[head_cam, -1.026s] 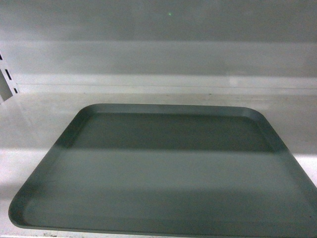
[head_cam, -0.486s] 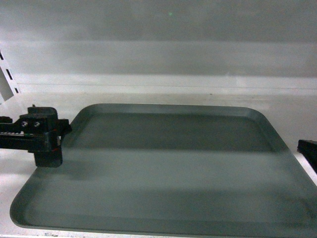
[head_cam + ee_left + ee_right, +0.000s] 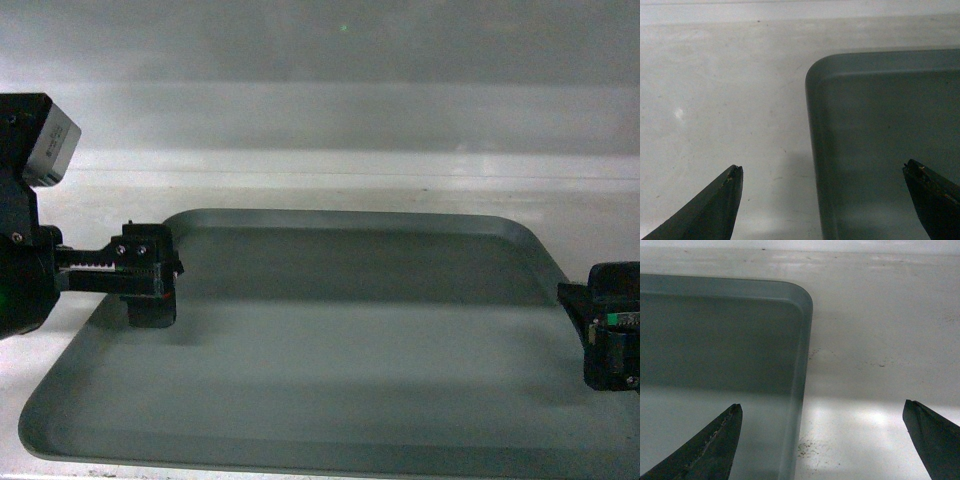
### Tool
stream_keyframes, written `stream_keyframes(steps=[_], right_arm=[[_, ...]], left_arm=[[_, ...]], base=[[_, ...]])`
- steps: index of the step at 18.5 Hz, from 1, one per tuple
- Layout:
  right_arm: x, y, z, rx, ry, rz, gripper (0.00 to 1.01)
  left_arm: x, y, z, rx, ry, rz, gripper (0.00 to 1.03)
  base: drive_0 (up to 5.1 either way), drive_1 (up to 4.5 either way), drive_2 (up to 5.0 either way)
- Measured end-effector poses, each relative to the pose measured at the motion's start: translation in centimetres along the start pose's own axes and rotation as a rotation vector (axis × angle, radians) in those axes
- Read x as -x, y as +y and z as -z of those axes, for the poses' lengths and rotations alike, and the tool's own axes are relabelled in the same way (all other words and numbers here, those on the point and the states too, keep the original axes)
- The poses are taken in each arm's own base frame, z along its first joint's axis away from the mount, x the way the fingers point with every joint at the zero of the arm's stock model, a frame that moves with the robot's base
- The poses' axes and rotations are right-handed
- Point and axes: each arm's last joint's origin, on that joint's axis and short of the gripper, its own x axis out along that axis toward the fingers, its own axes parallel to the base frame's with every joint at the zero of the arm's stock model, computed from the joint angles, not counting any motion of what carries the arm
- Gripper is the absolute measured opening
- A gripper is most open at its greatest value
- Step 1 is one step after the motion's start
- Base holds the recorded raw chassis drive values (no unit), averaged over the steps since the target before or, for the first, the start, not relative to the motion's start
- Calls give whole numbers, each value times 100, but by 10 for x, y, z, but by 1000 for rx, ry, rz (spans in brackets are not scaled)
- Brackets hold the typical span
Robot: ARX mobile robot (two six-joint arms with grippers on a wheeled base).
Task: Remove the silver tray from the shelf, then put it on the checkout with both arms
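Note:
The tray [image 3: 340, 360] lies flat on the white shelf [image 3: 80, 210], wide and dark grey with a low rim. My left gripper [image 3: 150, 290] hangs at the tray's left edge. In the left wrist view it [image 3: 822, 170] is open, and the tray's left rim [image 3: 815, 150] runs between its fingers. My right gripper [image 3: 610, 350] hangs at the tray's right edge. It [image 3: 822, 407] is open too and straddles the right rim [image 3: 797, 390], one finger over the tray [image 3: 715, 340] and one over the shelf [image 3: 880, 315]. The checkout is out of view.
The shelf's white back wall [image 3: 320, 100] rises close behind the tray. The grey box module [image 3: 50, 140] on my left arm stands at the far left. Dark specks [image 3: 812, 450] dot the shelf beside the right rim.
Both grippers have come into the head view and moved inward to the tray's two side edges. The tray has stayed flat on the shelf.

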Motion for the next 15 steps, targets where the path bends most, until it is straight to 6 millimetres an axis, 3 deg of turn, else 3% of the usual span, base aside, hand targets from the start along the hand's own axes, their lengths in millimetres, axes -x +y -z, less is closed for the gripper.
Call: stream_keyframes(steps=[9,15], right_arm=[[-25,3,7,-36,118,64,98],[-29,7,4,-38,113,85,98]], left_arm=[[-12,3,13,24,42,-7,98],[-15,2,18,23,29,-3,98]], base=[[0,0,0],[0,0,0]])
